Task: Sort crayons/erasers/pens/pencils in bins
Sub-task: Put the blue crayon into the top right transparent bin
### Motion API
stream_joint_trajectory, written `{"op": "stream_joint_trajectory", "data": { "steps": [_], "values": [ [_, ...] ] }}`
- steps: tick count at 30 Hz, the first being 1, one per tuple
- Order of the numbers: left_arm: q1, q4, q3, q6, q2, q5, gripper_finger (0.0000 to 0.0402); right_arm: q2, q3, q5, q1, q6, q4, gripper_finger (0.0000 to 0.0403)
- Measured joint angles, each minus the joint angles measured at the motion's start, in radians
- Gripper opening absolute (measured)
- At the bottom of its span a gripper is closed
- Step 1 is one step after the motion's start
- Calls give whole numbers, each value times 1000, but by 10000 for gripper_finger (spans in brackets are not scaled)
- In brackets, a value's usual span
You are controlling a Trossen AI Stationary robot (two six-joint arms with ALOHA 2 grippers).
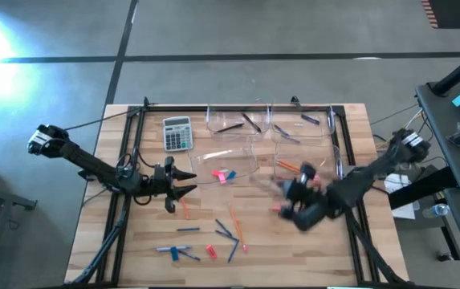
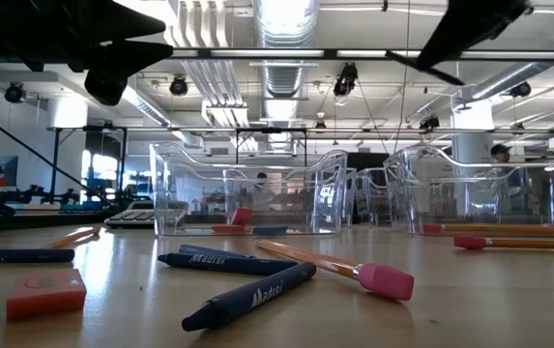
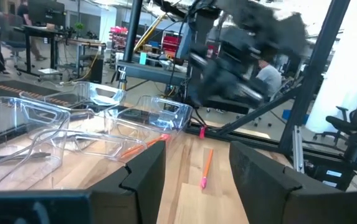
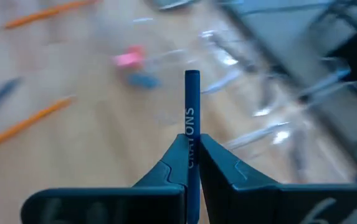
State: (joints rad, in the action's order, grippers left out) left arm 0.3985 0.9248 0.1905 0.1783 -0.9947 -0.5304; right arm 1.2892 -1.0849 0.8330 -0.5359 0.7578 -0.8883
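- Right gripper (image 4: 192, 163), its tapered dark fingers clenched on a slim blue crayon (image 4: 192, 112) with printed lettering, hangs above the wooden table (image 1: 310, 249) near the clear bins (image 1: 231, 164).
- Left gripper (image 3: 197, 177) hovers with fingers spread, holding nothing.
- Orange pencils (image 1: 237, 225) lie loose on the wood; pink and blue erasers (image 1: 224, 175) sit in one bin.

Blue crayon (image 4: 192, 118) (pinched upright), clear bins (image 1: 232, 164), scattered pencils (image 1: 238, 227)

Calculator (image 1: 177, 133) left of bins (image 1: 230, 120); pencils (image 1: 236, 225) before them.
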Motion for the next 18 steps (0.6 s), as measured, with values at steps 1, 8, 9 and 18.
{"op": "stream_joint_trajectory", "data": {
  "steps": [1, 8, 9, 18],
  "values": [
    [0, 0, 0, 0, 0, 0, 164, -34, 16, 2, 47, -27, 1, 13],
    [0, 0, 0, -1, 0, -4, 164, -224, 87, -117, 520, -286, 19, 13],
    [0, 0, 0, -1, 0, -4, 164, -241, 94, -163, 595, -325, 35, 13],
    [0, 0, 0, -2, 0, -5, 164, -279, 180, -587, 1118, -499, 153, 13]
  ]
}}
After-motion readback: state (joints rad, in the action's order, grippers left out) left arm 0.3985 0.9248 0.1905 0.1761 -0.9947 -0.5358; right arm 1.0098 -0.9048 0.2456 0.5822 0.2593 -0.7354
